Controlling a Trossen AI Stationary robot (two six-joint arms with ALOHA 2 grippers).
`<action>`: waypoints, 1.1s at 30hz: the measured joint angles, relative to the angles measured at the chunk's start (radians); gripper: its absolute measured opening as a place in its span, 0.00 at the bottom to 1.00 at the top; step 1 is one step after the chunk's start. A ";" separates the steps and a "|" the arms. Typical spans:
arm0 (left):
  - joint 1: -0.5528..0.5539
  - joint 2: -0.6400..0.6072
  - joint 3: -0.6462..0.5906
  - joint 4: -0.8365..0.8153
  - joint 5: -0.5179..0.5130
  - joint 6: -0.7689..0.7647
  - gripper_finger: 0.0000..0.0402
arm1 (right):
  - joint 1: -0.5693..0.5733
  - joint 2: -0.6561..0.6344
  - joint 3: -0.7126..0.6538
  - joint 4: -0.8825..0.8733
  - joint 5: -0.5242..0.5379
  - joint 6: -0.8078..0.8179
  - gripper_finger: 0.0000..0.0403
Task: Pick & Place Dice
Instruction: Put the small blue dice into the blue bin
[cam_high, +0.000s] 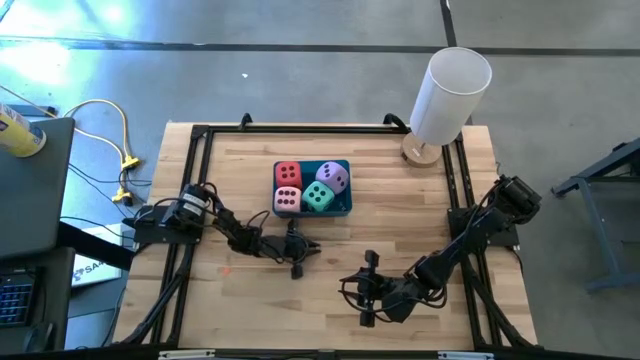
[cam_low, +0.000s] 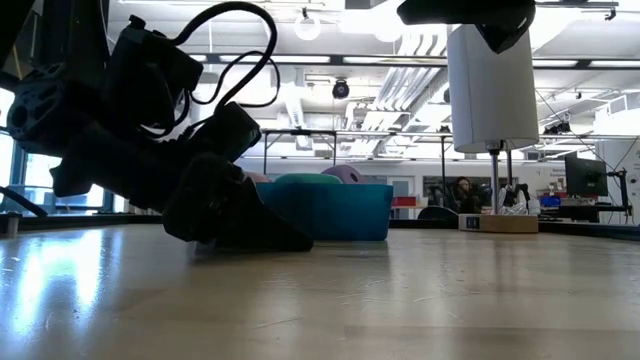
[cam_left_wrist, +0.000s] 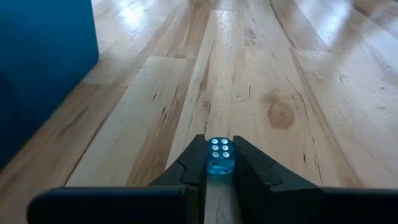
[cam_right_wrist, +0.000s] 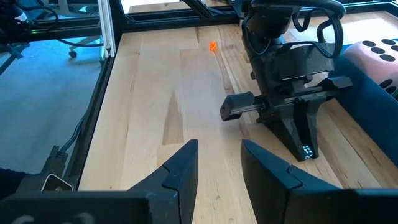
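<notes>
So the left gripper (cam_high: 296, 262) was down low on the bench (cam_high: 400, 215), just in front of the blue bin (cam_high: 349, 195) on the near side. Its wrist view showed it best: the two dark fingers (cam_left_wrist: 186, 174) were squeezed in on a small blue die (cam_left_wrist: 219, 155), a see-through little cube with its six-pip face toward the camera, and each finger was touching one side of it. The die was sitting on the wood or barely off it, I honestly couldn't tell which. The bin's wall was just off to one side of it.

The four bigger foam dice were all inside the bin, packed two by two: red die (cam_high: 288, 174) and purple die (cam_high: 333, 177) on the far row, pink die (cam_high: 287, 199) and teal die (cam_high: 318, 197) on the near row. From bench level you only got the tops of the teal and purple ones poking over the rim.

The right gripper (cam_high: 368, 290) was parked near the front edge, right of centre and well apart from the bin. Its fingers (cam_right_wrist: 180, 171) stood spread with bare wood showing through the gap and nothing in them. Its camera was looking across at the left gripper, and you could just spot the blue die at that gripper's tip.

Other stuff: a tiny orange bit (cam_right_wrist: 212, 45) lay on the wood over by the left arm's side, too small to make out. A tall white cylinder (cam_high: 450, 95) on a wooden base stood at the far right corner.
</notes>
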 joint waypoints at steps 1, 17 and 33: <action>0.000 0.000 0.000 0.000 0.000 -0.006 0.11 | 0.000 0.000 0.000 0.000 0.000 0.000 0.28; 0.054 -0.485 -0.002 -0.608 0.021 -0.124 0.11 | 0.000 0.000 0.000 -0.002 -0.016 -0.006 0.28; 0.266 -0.585 -0.001 -0.716 0.010 -0.119 0.21 | 0.000 0.000 0.000 -0.006 -0.019 -0.007 0.28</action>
